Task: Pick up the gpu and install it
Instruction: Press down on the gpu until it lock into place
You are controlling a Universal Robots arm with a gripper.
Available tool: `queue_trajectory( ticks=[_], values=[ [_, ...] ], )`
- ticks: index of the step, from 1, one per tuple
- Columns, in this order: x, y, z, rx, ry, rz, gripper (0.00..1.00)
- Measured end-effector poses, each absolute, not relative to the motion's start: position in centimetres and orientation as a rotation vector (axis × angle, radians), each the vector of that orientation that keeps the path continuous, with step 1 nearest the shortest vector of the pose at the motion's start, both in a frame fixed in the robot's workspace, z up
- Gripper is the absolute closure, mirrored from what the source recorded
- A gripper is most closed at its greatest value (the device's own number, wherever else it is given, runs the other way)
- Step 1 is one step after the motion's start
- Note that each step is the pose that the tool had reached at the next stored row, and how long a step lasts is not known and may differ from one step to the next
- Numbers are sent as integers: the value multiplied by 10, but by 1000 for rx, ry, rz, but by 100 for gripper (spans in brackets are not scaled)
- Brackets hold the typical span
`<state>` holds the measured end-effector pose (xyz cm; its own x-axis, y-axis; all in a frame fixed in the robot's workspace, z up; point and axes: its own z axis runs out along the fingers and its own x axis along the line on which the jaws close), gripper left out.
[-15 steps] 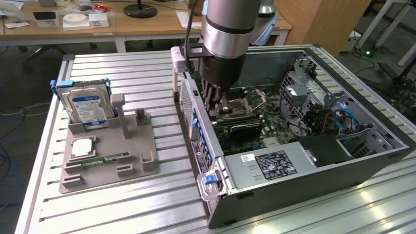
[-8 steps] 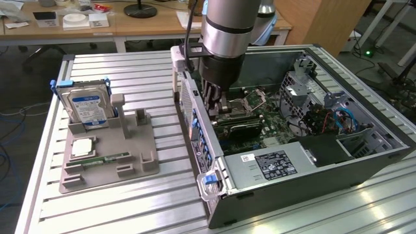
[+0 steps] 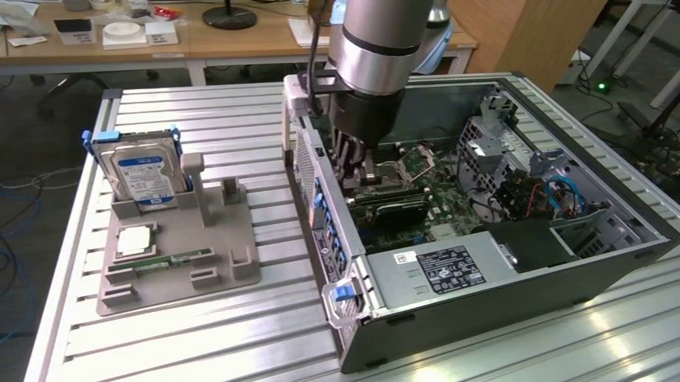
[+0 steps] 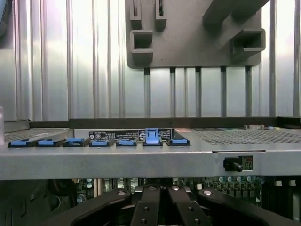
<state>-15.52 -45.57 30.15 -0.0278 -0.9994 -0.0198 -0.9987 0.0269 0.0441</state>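
The graphics card (image 3: 388,208) stands upright and dark inside the open computer case (image 3: 552,263), on the green motherboard (image 3: 441,203), just below the gripper (image 3: 359,177). The gripper's fingers (image 4: 150,207) are closed together, and I cannot tell if they touch the card. Well apart, on the exterior view's left, a grey holder (image 3: 212,263) on the metal table (image 3: 244,342) carries a hard drive (image 3: 143,175) and a memory stick (image 3: 170,261).

The counter (image 3: 170,334) is ribbed, shiny metal. A matt grey plastic holder (image 3: 212,255) carries a hard drive (image 3: 143,177) with a glossy label. The computer case (image 3: 531,302) is dull grey sheet metal with blue plastic clips (image 4: 75,141).
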Motion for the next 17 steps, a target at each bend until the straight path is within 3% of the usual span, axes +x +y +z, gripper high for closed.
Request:
queue_trajectory(
  ticks=[8,17],
  values=[
    [-141,-459,302,2171,-2229,-88,89],
    [-141,-485,298,2168,-2227,-94,89]
  ],
)
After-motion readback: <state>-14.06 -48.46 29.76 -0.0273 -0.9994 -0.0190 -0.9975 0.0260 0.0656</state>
